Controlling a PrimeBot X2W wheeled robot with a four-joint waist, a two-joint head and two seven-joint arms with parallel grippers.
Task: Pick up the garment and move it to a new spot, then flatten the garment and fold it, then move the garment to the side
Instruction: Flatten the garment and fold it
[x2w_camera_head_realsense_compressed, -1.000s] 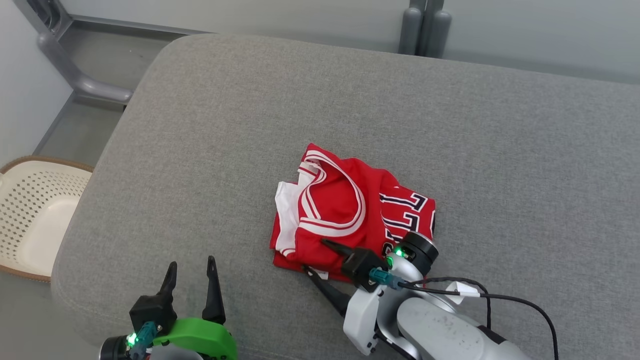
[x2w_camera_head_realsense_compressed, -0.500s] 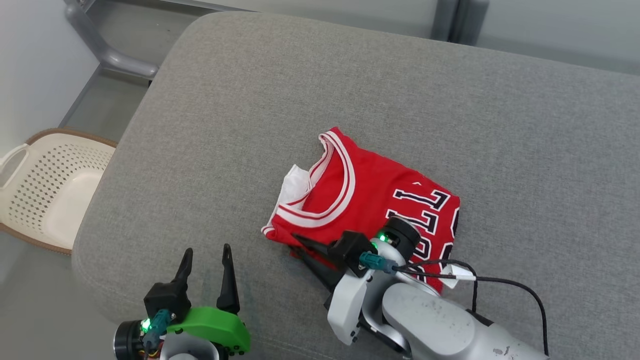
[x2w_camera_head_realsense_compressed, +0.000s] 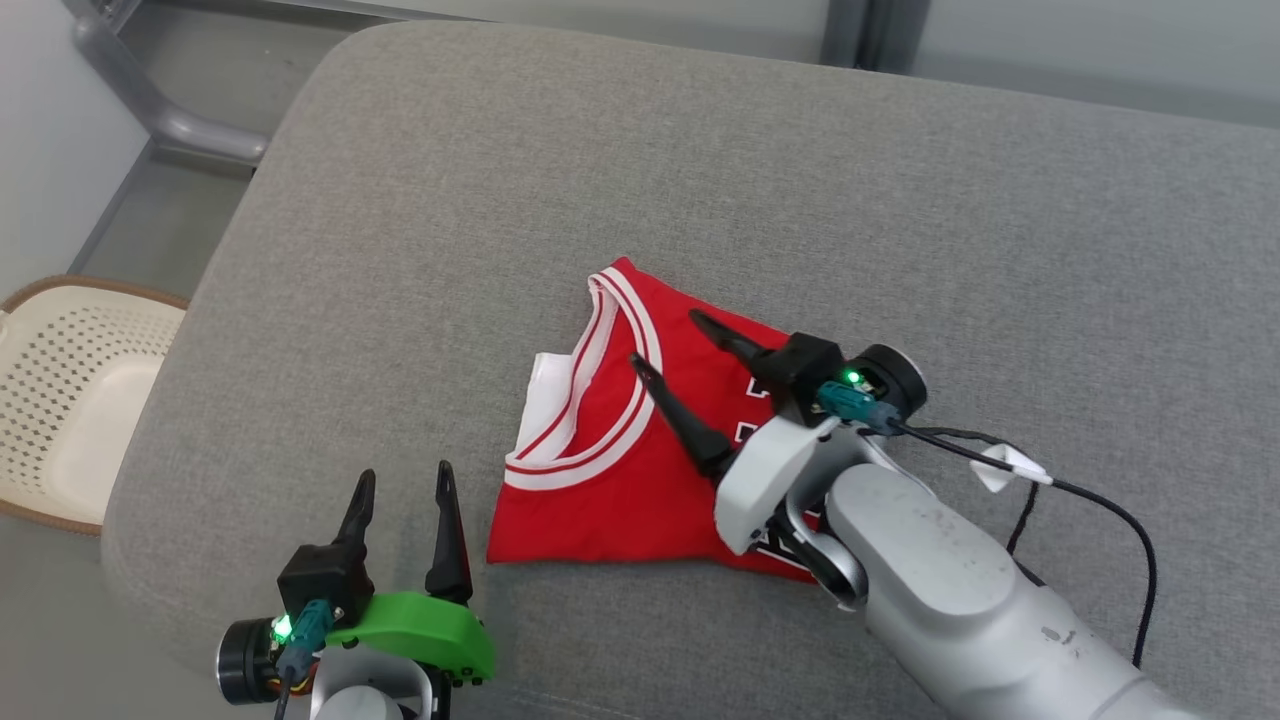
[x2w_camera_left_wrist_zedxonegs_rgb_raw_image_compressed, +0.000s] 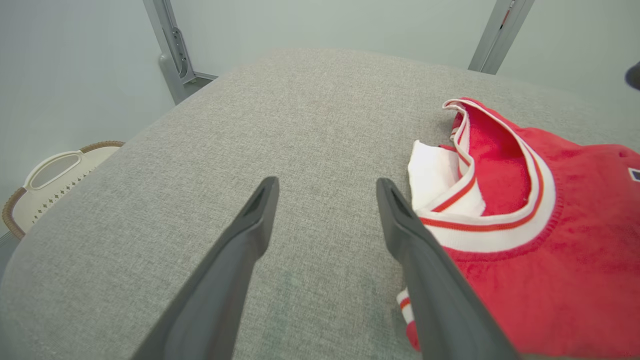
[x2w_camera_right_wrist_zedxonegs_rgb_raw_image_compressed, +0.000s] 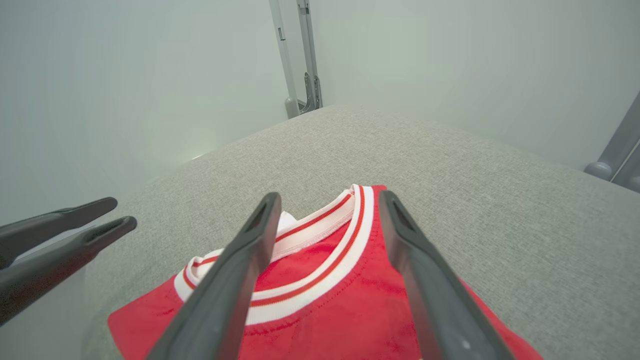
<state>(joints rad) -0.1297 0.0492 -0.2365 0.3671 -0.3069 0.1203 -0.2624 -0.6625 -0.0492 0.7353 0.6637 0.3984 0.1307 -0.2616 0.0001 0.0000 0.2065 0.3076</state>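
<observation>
- Head view: the garment (x2w_camera_head_realsense_compressed: 600, 480) is lying on the grey cushion (x2w_camera_head_realsense_compressed: 480, 200) as a compact red packet, near the front edge and a little right of centre.
- Its striped collar is curving along the packet's left side, opening toward the robot's left, with a white sleeve peeking out beside it.
- The right arm is covering part of the packet, so its long axis is hard to judge. It seems to be running from the far collar corner toward the near right.
- The right gripper (x2w_camera_head_realsense_compressed: 665, 340) is hovering over the red fabric with its fingers spread wide and holding nothing.
- The left gripper (x2w_camera_head_realsense_compressed: 405, 473) is also gaping empty, over bare cushion just left of the packet. A pale basket (x2w_camera_head_realsense_compressed: 60, 400) is sitting on the floor further left.
- Left wrist view: the left gripper (x2w_camera_left_wrist_zedxonegs_rgb_raw_image_compressed: 326, 184) is pointing across bare cushion, with the garment (x2w_camera_left_wrist_zedxonegs_rgb_raw_image_compressed: 525, 250) just beside its right finger.
- Right wrist view: the right gripper (x2w_camera_right_wrist_zedxonegs_rgb_raw_image_compressed: 328, 196) is straddling the collar of the garment (x2w_camera_right_wrist_zedxonegs_rgb_raw_image_compressed: 325, 305) from above, apart from the cloth.
- Judging from this, folding looks finished and moving the packet aside is in hand.
- The next move is probably calling for a pinch through all layers at one edge, so the fold is not springing open.
</observation>
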